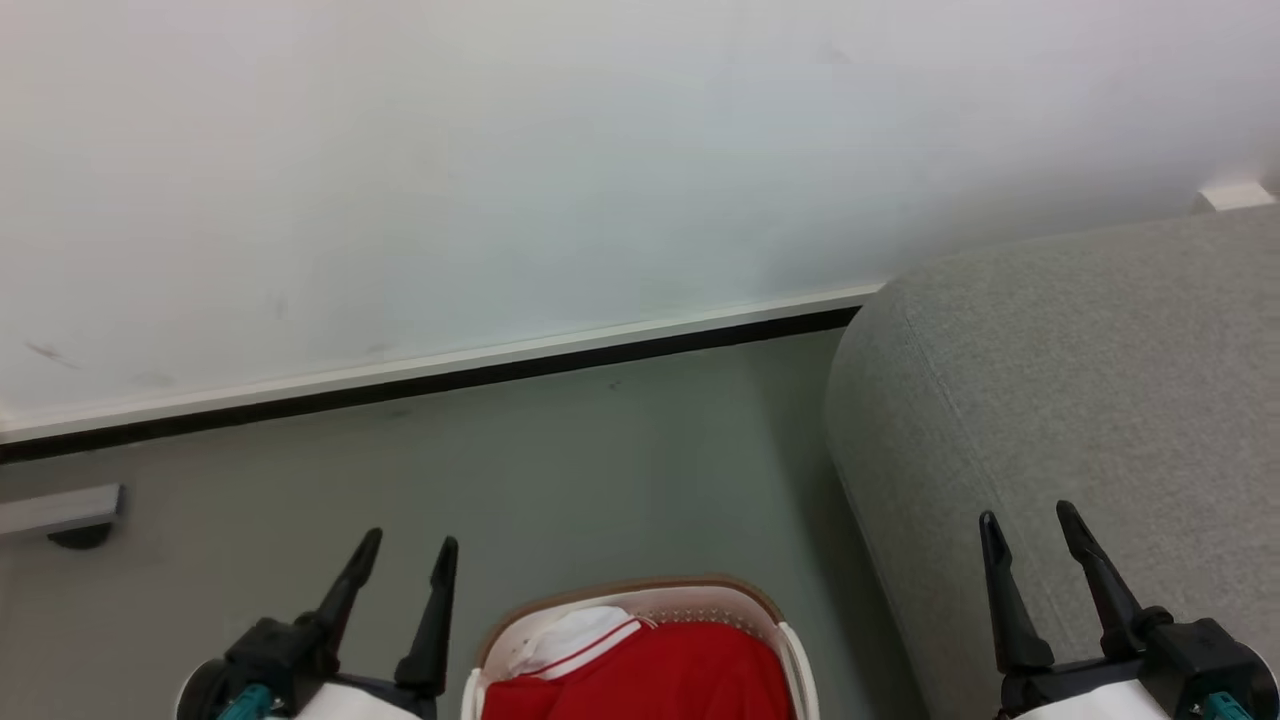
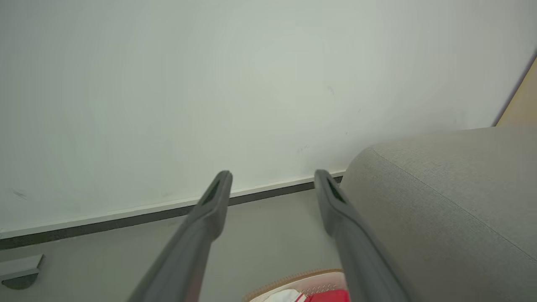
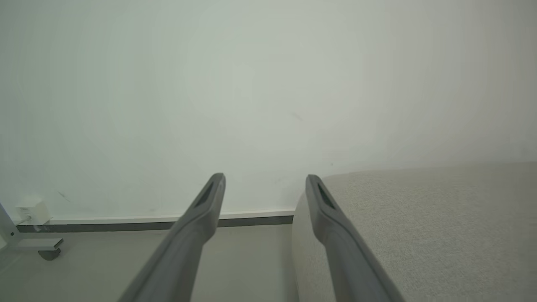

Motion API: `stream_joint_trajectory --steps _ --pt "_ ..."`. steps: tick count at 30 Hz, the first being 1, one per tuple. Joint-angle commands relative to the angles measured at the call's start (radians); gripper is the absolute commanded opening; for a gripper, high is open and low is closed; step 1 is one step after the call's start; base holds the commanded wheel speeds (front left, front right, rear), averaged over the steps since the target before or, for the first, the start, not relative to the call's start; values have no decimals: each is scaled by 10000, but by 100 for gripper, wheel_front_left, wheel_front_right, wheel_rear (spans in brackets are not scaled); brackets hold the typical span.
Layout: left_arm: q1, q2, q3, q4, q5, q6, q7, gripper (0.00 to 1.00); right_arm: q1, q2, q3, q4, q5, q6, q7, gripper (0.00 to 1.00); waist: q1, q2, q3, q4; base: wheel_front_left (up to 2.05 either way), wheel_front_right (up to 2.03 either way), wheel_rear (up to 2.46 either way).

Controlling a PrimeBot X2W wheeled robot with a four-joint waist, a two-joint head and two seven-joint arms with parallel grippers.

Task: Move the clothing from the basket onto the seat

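- The red clothing (image 1: 650, 675), with a white collar and white-striped trim, lies heaped inside the laundry basket (image 1: 640, 583), which stands on the grey floor (image 1: 600, 450) at the bottom edge of the head view.
- The left gripper (image 1: 412, 540) hangs just to the left of the basket. Its two dark fingers are spread apart with nothing between them, and their tips point towards the wall (image 1: 500, 150).
- In the left wrist view the garment and the basket's brown rim show below and behind the fingertips, near the base of the right-hand finger and apart from it.
- The right gripper (image 1: 1027, 513) is over the near part of the grey seat (image 1: 1080, 400). Its fingers are also spread wide and hold nothing.
- The seat stands to the right of the basket, just beside it, with its rounded corner near the baseboard (image 1: 500, 365).
- Neither gripper touches the clothing. It lies between the two grippers, lower in the head view than their fingertips.
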Motion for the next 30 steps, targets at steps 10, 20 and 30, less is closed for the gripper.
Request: stream_joint_trajectory --steps 10,20,30 --pt "-995 790 -1045 1579 -156 19 -5 100 -245 -43 10 -574 516 -21 -14 100 0 0 1081 -1360 0 0 0" --pt "-2311 1832 -2646 3970 -967 18 660 100 -651 -37 -127 -1541 1155 -21 -12 100 0 0 2538 -2437 0 0 0" --pt "-3516 3003 -4664 5367 -1692 18 1965 100 -1168 -31 -709 -2573 2596 -21 -14 100 0 0 4242 -2995 0 0 0"
